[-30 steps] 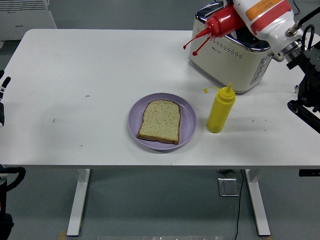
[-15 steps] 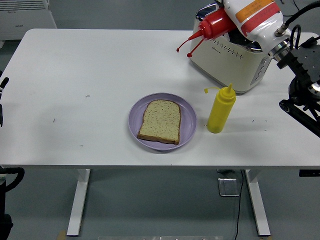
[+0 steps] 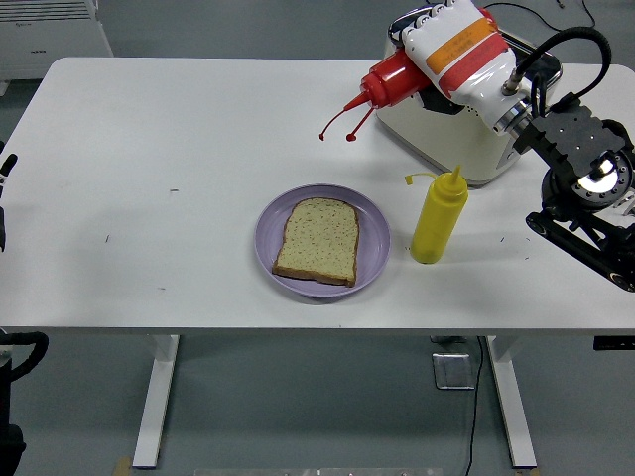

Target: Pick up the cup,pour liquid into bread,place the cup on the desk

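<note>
The right hand [image 3: 458,52], white with an orange and red band, has its fingers [image 3: 437,13] wrapped round the red plastic squeeze bottle [image 3: 389,81], gripping it up in the air at the far right, in front of the cream-and-chrome toaster [image 3: 466,129]. The bottle lies nearly level, long axis running right to left, nozzle tipped slightly down and pointing left over bare white worktop [image 3: 189,139], with its little cap dangling. Nozzle sits well apart from the slice of brown bread [image 3: 317,240] on the round lilac plate [image 3: 372,238], nearer the front edge. The yellow squeeze bottle [image 3: 438,218] stands upright just right of the plate. Plenty of open worktop to the left. The left hand [image 3: 5,193] barely shows at the left edge; its fingers can't be made out.
</note>
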You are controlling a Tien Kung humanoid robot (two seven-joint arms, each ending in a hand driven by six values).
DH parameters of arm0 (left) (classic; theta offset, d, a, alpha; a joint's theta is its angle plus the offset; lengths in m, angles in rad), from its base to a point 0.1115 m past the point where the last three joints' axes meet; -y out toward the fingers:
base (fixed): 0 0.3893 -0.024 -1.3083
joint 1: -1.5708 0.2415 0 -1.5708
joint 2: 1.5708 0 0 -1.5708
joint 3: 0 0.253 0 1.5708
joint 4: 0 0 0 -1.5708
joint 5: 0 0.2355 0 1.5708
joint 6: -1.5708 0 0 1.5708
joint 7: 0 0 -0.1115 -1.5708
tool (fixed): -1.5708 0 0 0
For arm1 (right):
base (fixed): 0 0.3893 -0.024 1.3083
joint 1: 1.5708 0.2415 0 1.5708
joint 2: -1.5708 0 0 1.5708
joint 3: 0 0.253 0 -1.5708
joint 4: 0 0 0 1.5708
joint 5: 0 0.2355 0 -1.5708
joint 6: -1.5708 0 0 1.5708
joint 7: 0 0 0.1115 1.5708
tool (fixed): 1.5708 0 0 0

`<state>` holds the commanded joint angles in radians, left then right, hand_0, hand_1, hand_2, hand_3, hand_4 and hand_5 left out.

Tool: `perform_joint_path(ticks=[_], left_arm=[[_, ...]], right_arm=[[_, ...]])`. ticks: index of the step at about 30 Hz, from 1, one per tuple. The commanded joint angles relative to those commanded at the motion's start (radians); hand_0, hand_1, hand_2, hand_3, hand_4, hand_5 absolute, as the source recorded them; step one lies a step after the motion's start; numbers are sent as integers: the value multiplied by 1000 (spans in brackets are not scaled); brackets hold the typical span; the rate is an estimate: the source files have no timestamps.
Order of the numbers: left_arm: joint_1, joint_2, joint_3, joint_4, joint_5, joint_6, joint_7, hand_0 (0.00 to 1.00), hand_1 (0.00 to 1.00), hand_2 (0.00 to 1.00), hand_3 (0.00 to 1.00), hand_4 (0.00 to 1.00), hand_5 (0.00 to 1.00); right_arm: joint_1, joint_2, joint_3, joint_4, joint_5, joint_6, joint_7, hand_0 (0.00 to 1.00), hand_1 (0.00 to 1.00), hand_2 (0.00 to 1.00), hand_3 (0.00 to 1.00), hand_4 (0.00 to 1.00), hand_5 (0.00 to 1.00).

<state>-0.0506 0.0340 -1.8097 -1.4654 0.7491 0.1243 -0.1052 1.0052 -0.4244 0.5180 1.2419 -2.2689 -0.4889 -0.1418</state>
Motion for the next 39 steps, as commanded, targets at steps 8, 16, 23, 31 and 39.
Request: perform_joint_path(ticks=[8, 16, 23, 31, 39], left_arm=[[-3, -1, 5, 0, -1, -1, 0, 716, 755, 789, 702, 662, 998], [0, -1, 9, 1, 0, -1, 0, 716, 755, 789, 702, 662, 998], [4, -1, 12, 1, 0, -1, 1, 716, 754, 789, 702, 662, 998], [6, -1, 22, 3, 0, -1, 0, 715, 754, 789, 702, 662, 998], [7, -2, 27, 4, 1, -1, 0, 715, 754, 789, 702, 662, 998]], right_arm=[[-97, 12, 168, 93, 288, 14, 107, 14, 130, 277, 360, 590, 244], [-225, -20, 399, 126, 620, 268, 226, 17, 139, 282, 365, 590, 241], [-327, -47, 550, 138, 915, 361, 231, 17, 137, 283, 366, 587, 242], [-438, -55, 679, 136, 1253, 395, 245, 17, 138, 283, 365, 584, 249], [-543, -42, 740, 122, 1587, 391, 262, 21, 136, 284, 366, 588, 260]])
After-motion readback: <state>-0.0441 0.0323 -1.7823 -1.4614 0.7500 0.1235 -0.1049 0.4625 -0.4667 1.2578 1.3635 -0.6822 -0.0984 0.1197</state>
